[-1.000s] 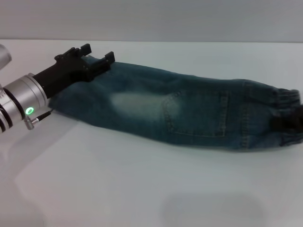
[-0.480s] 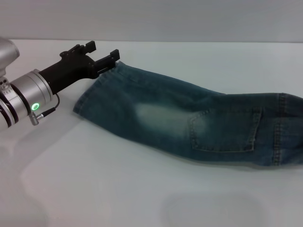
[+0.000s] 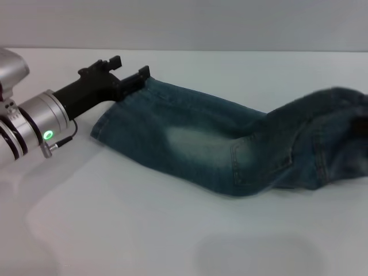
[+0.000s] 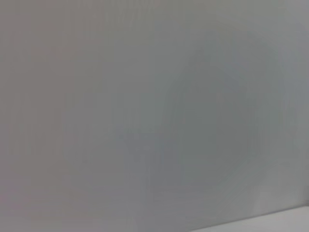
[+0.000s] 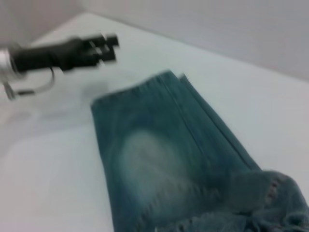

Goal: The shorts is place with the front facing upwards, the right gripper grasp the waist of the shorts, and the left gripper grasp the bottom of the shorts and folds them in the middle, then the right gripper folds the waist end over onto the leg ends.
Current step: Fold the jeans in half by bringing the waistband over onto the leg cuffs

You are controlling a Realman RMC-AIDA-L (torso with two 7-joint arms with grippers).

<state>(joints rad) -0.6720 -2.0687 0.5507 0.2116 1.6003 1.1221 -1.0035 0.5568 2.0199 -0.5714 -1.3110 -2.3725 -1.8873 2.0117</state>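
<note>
The blue-green denim shorts [image 3: 195, 144] lie folded lengthwise across the white table. Their leg ends [image 3: 109, 123] rest flat at the left. My left gripper [image 3: 129, 67] is open just beyond the far corner of the hem, with nothing between its fingers. At the right, the waist end [image 3: 336, 109] is raised off the table and bunched. A dark bit of my right gripper [image 3: 362, 127] shows at the frame edge, holding it. In the right wrist view the shorts [image 5: 159, 159] stretch away toward the leg ends [image 5: 135, 89] and the left gripper [image 5: 110, 48], with bunched cloth [image 5: 270, 203] close to the camera.
The white table [image 3: 144, 230] extends bare in front of the shorts. A grey wall runs along the back. The left wrist view shows only a plain grey surface.
The shorts slid right, out from the left gripper's fingers. The waist end has since lifted and come back leftward, bunching up. The left gripper shifted slightly right and stays open.
</note>
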